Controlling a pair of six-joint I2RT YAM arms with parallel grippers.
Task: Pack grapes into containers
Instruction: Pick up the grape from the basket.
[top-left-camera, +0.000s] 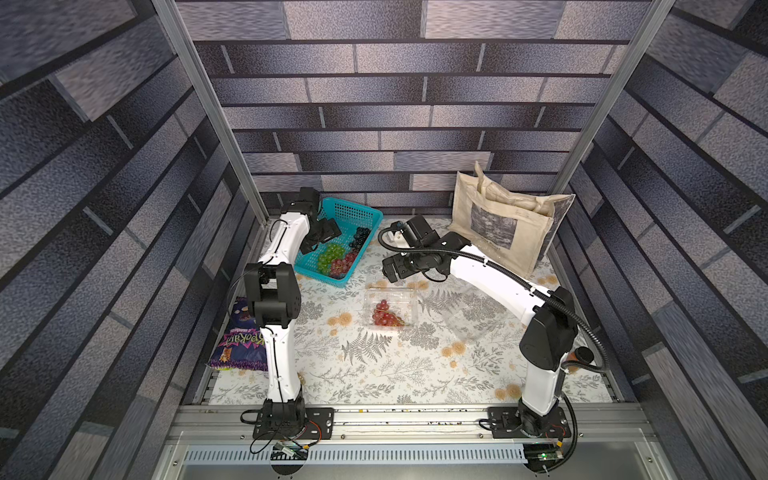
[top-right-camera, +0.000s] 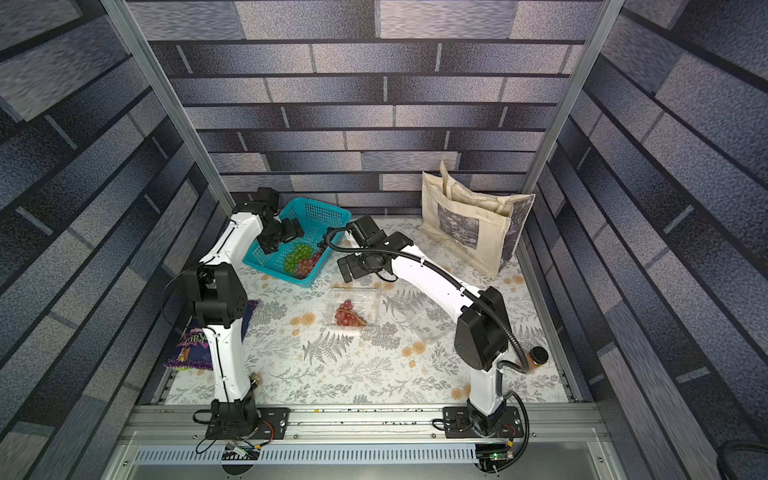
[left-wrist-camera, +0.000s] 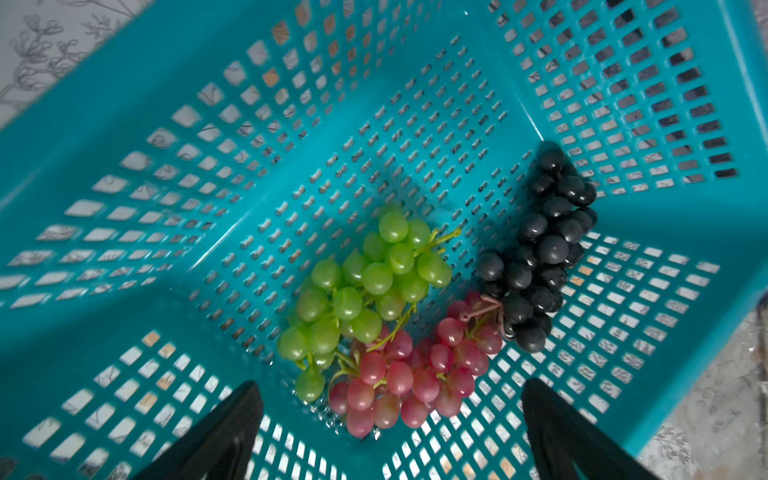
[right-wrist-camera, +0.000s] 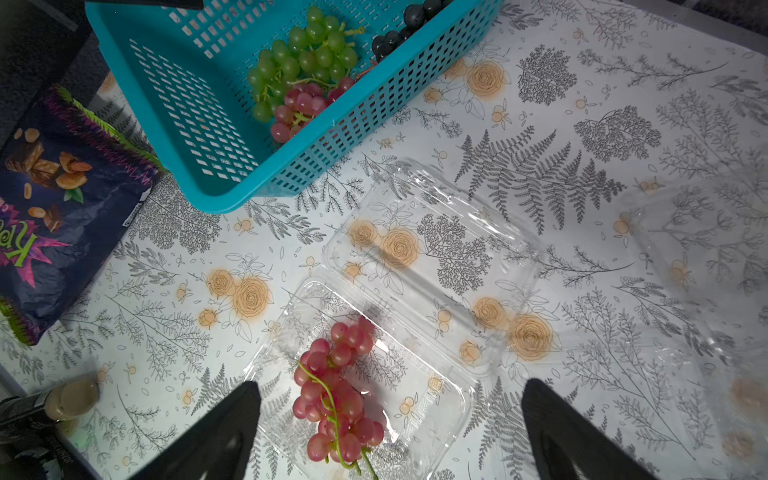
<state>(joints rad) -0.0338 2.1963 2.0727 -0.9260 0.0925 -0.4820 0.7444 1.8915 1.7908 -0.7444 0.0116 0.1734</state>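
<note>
**Both top views:** we look steeply down from high above the base rail (top-left-camera: 374, 415), facing the back wall (top-left-camera: 395, 124), far enough off to take in the whole tabletop (top-left-camera: 374, 365).

**Left wrist view:** we sit close behind the left gripper (left-wrist-camera: 390, 383), looking past its spread fingers into the teal basket (left-wrist-camera: 124, 83) just ahead.

**Right wrist view:** we look from higher behind the right gripper (right-wrist-camera: 388, 382), its fingers spread over the open container (right-wrist-camera: 432, 419), with the teal basket farther ahead.

All four views share the teal basket.
</note>
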